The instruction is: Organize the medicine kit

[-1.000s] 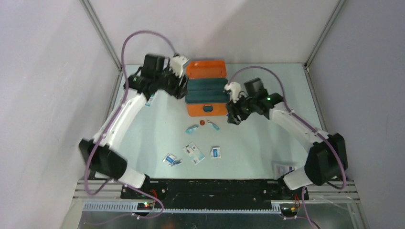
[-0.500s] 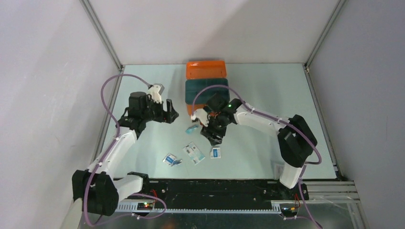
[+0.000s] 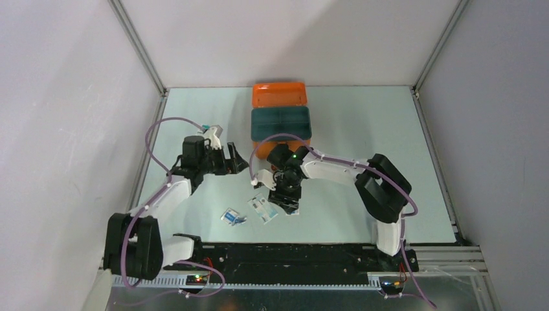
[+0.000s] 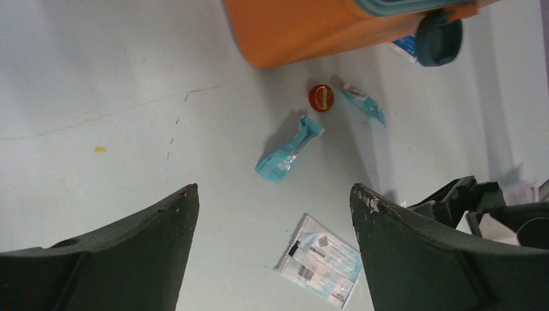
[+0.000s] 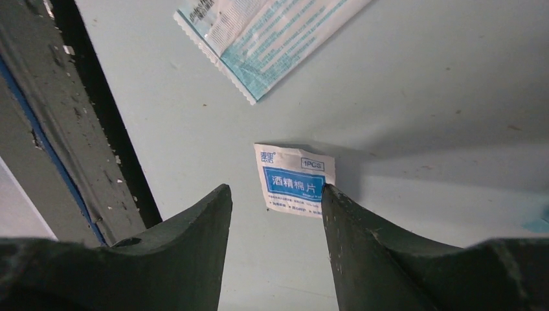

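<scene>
The orange medicine kit [image 3: 279,95] stands open at the back middle, its lid laid back, with a dark teal tray [image 3: 280,123] on its base. In the left wrist view its orange wall [image 4: 311,32] and teal latch [image 4: 439,40] show. My left gripper [image 3: 241,162] [image 4: 273,189] hangs open and empty left of the kit's front, above a crumpled teal packet [image 4: 289,150] and a flat white packet [image 4: 322,261]. My right gripper [image 3: 285,202] [image 5: 275,188] is open low over a small blue-label wipe packet [image 5: 294,178], whose corner its right fingertip overlaps.
A red cap [image 4: 321,97] and a small teal sachet [image 4: 364,103] lie by the kit's front. Two more packets [image 3: 234,218] [image 3: 263,208] lie nearer the arm bases. The black front rail [image 5: 97,129] runs close beside the right gripper.
Both arms have swung from the kit toward the near side of the table. The left gripper has opened wider. The right gripper has come down over the small blue-label packet.
</scene>
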Controlling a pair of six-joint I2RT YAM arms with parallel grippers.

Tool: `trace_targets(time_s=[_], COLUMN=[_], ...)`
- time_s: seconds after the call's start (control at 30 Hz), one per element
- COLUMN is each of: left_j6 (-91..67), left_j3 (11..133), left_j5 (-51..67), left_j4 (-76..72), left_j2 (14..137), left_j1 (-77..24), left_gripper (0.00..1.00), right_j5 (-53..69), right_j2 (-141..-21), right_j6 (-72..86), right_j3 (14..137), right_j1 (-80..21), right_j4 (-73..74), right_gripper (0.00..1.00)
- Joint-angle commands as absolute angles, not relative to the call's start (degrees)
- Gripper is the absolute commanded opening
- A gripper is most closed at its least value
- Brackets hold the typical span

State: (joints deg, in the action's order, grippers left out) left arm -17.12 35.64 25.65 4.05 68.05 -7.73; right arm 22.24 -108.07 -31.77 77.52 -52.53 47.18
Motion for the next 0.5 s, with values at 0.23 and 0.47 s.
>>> trace_targets(time_s=[0.23, 0.47], left_j6=[-21.73, -21.45], left_j3=[37.85, 38.47], left_j5=[25.35, 25.32], left_j4=[-1.41, -1.23], left_j2=[73.02, 72.77], left_j1=[-7.26, -7.22], left_gripper=[0.89, 0.89], right_j5=[21.19, 20.3], right_j2=[-109.16, -107.28], right_j6=[-34.18, -34.15], right_j3=[76.99, 76.92], right_j1=[-49.77, -48.04], right_j4=[48.15, 46.87], right_gripper=[0.56, 0.56])
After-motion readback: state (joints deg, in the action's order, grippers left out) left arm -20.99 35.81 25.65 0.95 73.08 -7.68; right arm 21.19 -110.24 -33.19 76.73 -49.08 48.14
